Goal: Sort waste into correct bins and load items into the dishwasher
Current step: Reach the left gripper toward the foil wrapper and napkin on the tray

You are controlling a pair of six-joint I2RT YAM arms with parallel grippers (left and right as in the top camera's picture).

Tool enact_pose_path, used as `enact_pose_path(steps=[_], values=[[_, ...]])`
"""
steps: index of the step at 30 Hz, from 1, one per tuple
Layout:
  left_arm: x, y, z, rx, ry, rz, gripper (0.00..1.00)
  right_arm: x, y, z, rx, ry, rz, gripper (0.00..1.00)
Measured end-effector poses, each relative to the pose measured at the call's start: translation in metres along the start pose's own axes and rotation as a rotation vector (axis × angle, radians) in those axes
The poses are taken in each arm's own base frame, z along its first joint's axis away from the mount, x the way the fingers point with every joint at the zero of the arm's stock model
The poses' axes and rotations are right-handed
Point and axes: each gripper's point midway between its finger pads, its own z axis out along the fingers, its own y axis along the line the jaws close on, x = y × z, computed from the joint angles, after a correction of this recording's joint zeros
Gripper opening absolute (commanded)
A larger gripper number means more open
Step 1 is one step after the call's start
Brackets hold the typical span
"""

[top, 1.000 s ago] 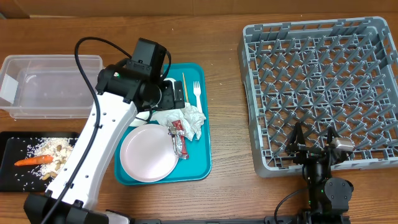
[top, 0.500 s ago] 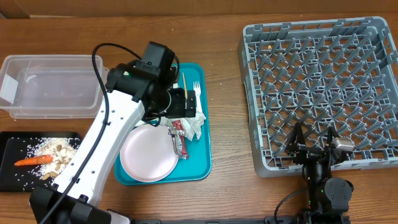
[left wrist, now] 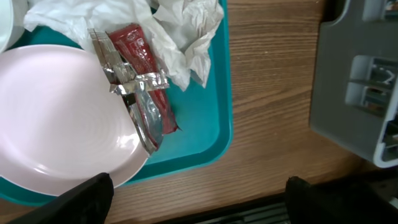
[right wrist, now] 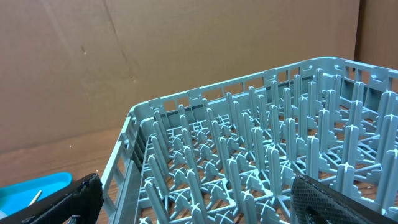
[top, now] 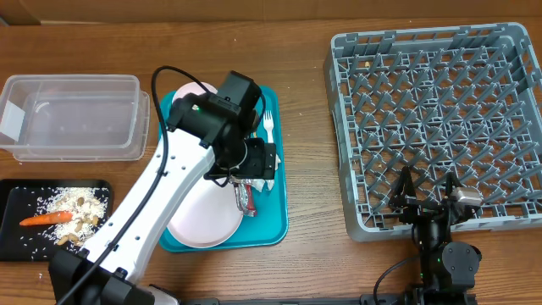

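Left arm (top: 161,203) has swung right over tray (top: 275,224) holding plate (left wrist: 56,118), wrapper (left wrist: 134,46), napkins (left wrist: 186,25); left jaws and right jaws gape empty.

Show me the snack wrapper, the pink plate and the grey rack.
snack wrapper (left wrist: 140,57): left wrist view, red middle.
pink plate (left wrist: 62,118): left wrist view, its centre.
grey rack (top: 432,119): overhead view, lattice middle.

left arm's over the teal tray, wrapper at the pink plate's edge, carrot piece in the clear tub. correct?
One thing is off. The carrot piece is not in the clear tub; the overhead view shows it on the black tray beside the rice scraps. The rest holds: the left gripper is over the teal tray, and the wrapper lies at the pink plate's edge.
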Motion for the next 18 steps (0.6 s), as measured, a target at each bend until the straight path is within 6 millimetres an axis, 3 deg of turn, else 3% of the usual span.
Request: enact_pose_path(steps=[6, 12, 18], values=[[0.013, 0.006, 0.038, -0.041, 0.032, -0.050, 0.90, 0.000, 0.000, 0.000, 0.000, 0.000, 0.000, 1.00], [0.024, 0.026, 0.078, -0.103, 0.041, -0.173, 0.88, 0.000, 0.000, 0.000, 0.000, 0.000, 0.000, 1.00], [0.020, 0.044, 0.091, -0.179, -0.021, -0.291, 0.82, 0.000, 0.000, 0.000, 0.000, 0.001, 0.000, 1.00]])
